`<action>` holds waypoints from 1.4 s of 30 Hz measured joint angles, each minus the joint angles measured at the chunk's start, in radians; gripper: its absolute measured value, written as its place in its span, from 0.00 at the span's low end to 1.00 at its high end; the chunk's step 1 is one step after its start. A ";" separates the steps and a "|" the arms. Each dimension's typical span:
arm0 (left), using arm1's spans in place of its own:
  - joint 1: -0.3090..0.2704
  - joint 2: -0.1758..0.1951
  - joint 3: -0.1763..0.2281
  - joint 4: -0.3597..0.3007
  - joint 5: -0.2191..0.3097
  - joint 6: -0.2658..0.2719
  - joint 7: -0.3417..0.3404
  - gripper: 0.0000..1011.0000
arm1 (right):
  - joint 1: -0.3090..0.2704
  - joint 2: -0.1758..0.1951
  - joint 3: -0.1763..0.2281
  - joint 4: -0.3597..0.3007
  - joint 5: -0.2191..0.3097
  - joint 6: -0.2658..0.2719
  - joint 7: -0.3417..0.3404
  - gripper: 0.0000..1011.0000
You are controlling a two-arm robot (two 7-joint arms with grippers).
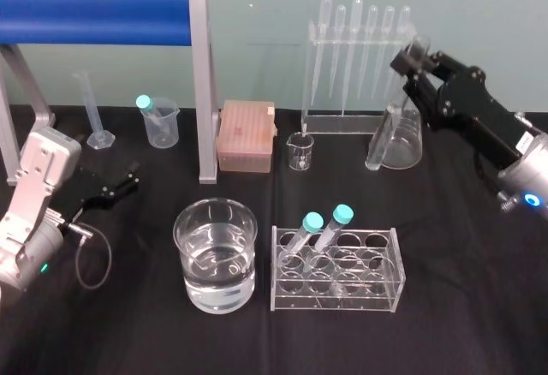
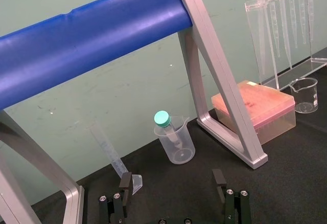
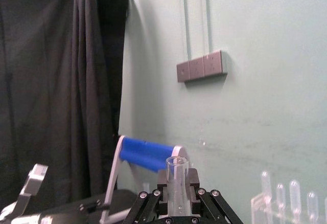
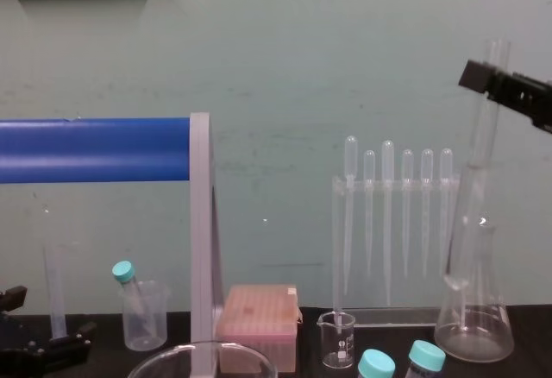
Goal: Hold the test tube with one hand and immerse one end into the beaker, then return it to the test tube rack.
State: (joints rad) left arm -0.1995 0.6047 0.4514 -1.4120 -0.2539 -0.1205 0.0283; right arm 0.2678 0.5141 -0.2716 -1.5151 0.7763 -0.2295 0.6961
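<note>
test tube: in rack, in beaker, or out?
Out of both. The right gripper is shut on the test tube near its mouth, raised far right, away from beaker and rack. Left gripper parked open at left.

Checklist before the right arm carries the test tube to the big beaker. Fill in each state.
1. Grip: right gripper shut on the test tube just below its mouth: ok.
2. Tube's lower end clear of the conical flask: cannot tell; they overlap in the chest view.
3. Tube above the beaker: not ok; it is held high at the far right.
4. Beaker holds liquid, mouth unobstructed: ok.
5. Test tube rack has free holes beside the two teal-capped tubes: ok.
6. Left gripper open, low at the left, apart from the beaker: ok.
</note>
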 joint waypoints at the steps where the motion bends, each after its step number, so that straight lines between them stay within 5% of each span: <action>1: 0.000 0.000 0.000 0.000 0.000 0.000 0.000 0.99 | 0.011 -0.008 0.000 0.015 0.000 -0.009 0.004 0.23; 13: 0.000 0.000 0.000 0.000 0.000 0.000 0.000 0.99 | 0.028 -0.035 -0.013 0.090 -0.008 -0.012 0.006 0.23; 42: 0.000 0.000 0.000 0.000 0.000 0.000 0.000 0.99 | 0.031 -0.035 -0.014 0.091 -0.008 -0.013 0.006 0.23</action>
State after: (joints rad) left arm -0.1995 0.6046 0.4514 -1.4120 -0.2539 -0.1205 0.0283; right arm 0.2985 0.4786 -0.2853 -1.4242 0.7681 -0.2421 0.7021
